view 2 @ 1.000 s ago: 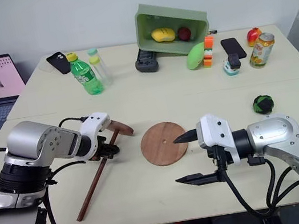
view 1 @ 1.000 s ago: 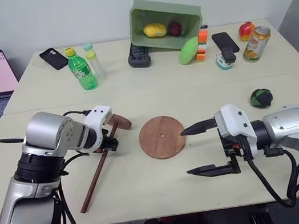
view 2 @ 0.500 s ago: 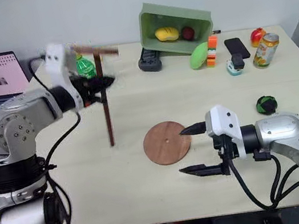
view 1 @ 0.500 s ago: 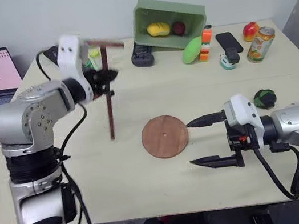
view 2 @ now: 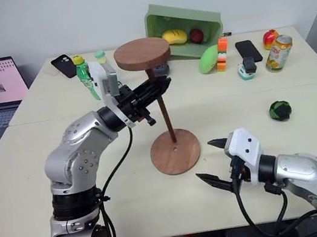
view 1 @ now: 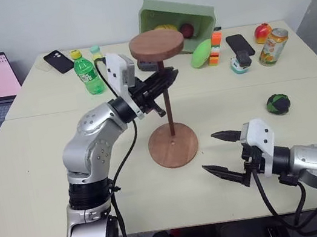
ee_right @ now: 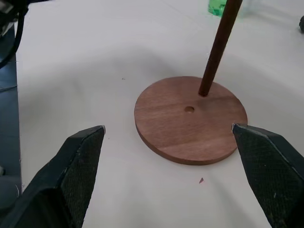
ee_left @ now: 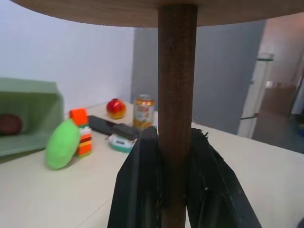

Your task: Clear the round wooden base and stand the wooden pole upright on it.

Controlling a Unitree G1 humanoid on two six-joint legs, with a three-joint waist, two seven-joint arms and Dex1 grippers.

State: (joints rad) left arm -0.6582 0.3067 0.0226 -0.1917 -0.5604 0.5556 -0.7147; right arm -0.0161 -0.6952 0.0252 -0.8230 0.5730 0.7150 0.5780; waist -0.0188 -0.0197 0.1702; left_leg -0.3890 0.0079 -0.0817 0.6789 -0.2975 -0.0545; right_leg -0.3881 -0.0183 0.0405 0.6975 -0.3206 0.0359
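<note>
Raised off the table, wooden pole [view 1: 168,109] is standing upright in clenched left gripper [view 1: 163,81], foot hovering above round wooden base; right gripper [view 1: 221,154] is gaping empty nearby.

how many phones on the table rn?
2. One black phone lies at the far left of the table behind the green bottle; another black phone lies at the far right, beside the drink can. The bin may hide more.
</note>
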